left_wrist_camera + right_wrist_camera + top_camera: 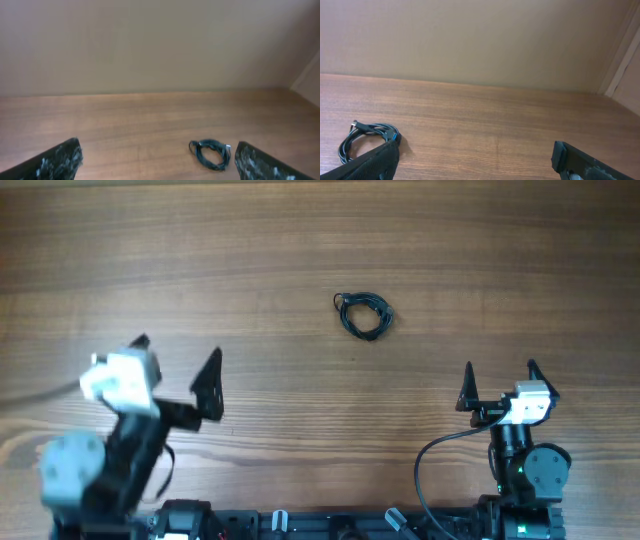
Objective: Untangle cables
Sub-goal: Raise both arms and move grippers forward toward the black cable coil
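Observation:
The cables (364,314) lie as one small coiled black bundle on the wooden table, near the middle and toward the far side. The bundle also shows in the left wrist view (211,154), close to the right finger, and in the right wrist view (366,141), partly hidden behind the left finger. My left gripper (178,370) is open and empty at the near left, well away from the bundle. My right gripper (499,377) is open and empty at the near right, also apart from it.
The wooden table (300,240) spreads bare around the bundle. A plain beige wall (150,45) stands behind the far edge. A thick black wire (430,470) runs along the right arm's base at the near edge.

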You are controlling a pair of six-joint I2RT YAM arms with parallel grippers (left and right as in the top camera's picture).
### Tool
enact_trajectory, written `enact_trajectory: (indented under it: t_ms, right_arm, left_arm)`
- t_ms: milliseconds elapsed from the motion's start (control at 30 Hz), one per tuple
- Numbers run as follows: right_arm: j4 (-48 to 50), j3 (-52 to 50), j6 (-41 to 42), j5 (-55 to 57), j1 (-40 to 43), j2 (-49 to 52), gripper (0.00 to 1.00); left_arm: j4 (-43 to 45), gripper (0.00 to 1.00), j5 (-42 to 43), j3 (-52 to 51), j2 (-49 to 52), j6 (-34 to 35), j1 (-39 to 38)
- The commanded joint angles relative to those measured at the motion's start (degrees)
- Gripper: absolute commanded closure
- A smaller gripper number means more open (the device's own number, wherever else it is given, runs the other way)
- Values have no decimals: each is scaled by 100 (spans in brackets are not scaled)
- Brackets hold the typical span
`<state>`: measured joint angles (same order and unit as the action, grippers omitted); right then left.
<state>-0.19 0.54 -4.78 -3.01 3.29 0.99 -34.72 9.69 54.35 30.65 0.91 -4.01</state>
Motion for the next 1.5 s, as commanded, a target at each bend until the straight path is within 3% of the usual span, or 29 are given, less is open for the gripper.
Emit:
enact_trajectory:
  t_ms: [0, 233, 300, 433, 633, 667, 700, 733, 767, 800, 867, 900, 1000, 1033, 1067, 1100, 1300, 1467]
  right_arm:
    - [22, -24, 42, -52, 28, -74, 0]
    - [22, -24, 42, -52, 28, -74, 0]
    - [22, -24, 39, -52, 28, -74, 0]
    - [22, -22, 42, -52, 28, -74, 0]
    - [22, -24, 42, -52, 28, -72, 0]
    - [22, -24, 39, -52, 28, -74, 1]
    - [22, -22, 42, -52, 28, -72, 0]
    - [22, -22, 42, -52, 28, -74, 0]
    - [22, -24, 42, -52, 28, -72, 0]
    - [22, -22, 42, -52, 28, -74, 1]
    - [22, -24, 35, -50, 28, -72, 0]
    - [22, -24, 22, -48, 28, -74, 0]
    - [28, -24, 31, -52, 28, -74, 0]
    - [46, -22, 52, -87, 26, -74, 0]
    - [87, -22, 50, -236, 28, -74, 0]
    - [103, -11, 105, -514, 26, -74, 0]
    - [37, 420, 1543, -761, 28, -74, 0]
    - [-1147, 1598, 1543, -599, 28, -50, 0]
  left_arm:
    - [-678, 0, -20, 1434, 1543, -221, 28]
    - [-2050, 0, -55, 3995, 4109, -483, 28]
    - [-2098, 0, -153, 4378, 4546, -481, 28]
    - [-1663, 0, -686, 4548, 5139, -481, 26]
    - [-1073, 0, -675, 4546, 5466, -973, -57]
    - [-1012, 3, -675, 4544, 5499, -975, -74]
    - [-977, 16, -675, 4544, 5525, -975, -76]
    - [-964, 36, -675, 4542, 5571, -973, -74]
    - [-966, 39, -675, 4542, 5624, -973, -74]
    - [-968, 37, -675, 4542, 5657, -973, -74]
    - [-964, 0, -675, 4542, 5727, -975, -74]
    - [-960, 14, -678, 4542, 5757, -1016, -74]
    - [-953, 37, -678, 4542, 5796, -1126, -74]
    - [-935, 29, -675, 4542, 5812, -1123, -74]
    - [-916, 9, -675, 4542, 5825, -1123, -74]
    - [-896, 0, -675, 4542, 5831, -1123, -74]
    - [-876, 0, -457, 4542, 5840, -1119, -74]
    - [-874, 0, -457, 4542, 5840, -1119, -74]
